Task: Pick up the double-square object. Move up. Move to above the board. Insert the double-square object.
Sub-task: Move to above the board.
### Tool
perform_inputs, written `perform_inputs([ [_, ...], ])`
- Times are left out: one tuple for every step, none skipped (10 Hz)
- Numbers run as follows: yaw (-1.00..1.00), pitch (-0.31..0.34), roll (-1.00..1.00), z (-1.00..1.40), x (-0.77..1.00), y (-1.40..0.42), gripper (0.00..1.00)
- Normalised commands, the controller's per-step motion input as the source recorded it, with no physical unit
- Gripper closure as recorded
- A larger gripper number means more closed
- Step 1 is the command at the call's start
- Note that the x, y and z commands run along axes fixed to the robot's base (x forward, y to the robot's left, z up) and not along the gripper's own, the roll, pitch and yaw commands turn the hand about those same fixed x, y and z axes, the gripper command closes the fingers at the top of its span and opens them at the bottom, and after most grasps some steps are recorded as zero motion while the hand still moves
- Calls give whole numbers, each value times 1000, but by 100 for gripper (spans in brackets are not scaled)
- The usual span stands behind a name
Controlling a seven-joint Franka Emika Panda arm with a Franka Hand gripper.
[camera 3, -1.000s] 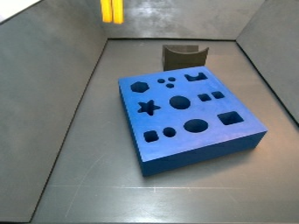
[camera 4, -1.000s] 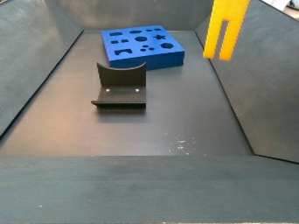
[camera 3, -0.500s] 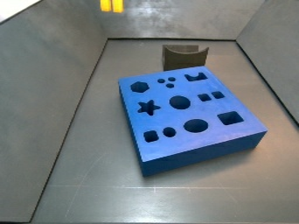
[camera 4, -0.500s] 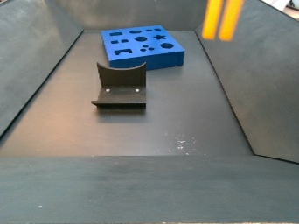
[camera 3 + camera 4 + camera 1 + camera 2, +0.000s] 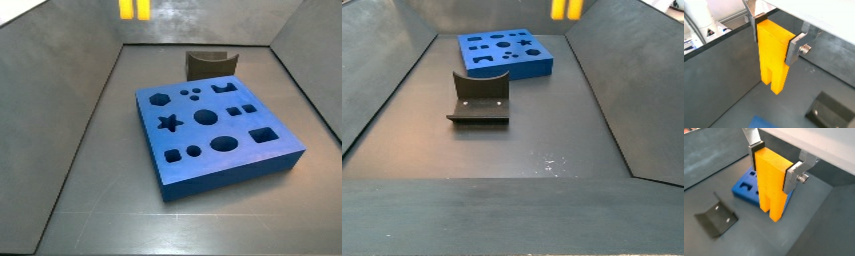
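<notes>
My gripper (image 5: 775, 34) is shut on the double-square object (image 5: 772, 57), a tall yellow-orange peg with a lengthwise groove, and holds it upright high in the air; both wrist views show it clamped between the fingers (image 5: 771, 163). In both side views only the peg's lower end shows at the top edge (image 5: 134, 9) (image 5: 567, 9); the gripper itself is out of frame there. The board (image 5: 214, 135), a thick blue block with shaped holes, lies on the floor. In a wrist view the board (image 5: 745, 189) lies below and partly behind the peg.
The dark fixture (image 5: 480, 97) stands on the floor near the board; it also shows in a side view (image 5: 210, 63) and in both wrist views (image 5: 715, 219) (image 5: 829, 113). Sloping grey walls (image 5: 60, 90) enclose the floor on all sides.
The peg has risen and shifted sideways towards the board; in both side views less of it shows at the top edge now.
</notes>
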Motion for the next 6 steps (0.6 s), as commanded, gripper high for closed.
perform_inputs([
  [19, 126, 12, 174, 384, -1000, 100],
  [14, 122, 3, 176, 395, -1000, 100],
  [15, 124, 7, 177, 402, -1000, 100],
  [9, 127, 3, 186, 426, -1000, 100],
  [8, 124, 6, 189, 432, -1000, 100],
  [8, 140, 20, 176, 417, -896, 100],
])
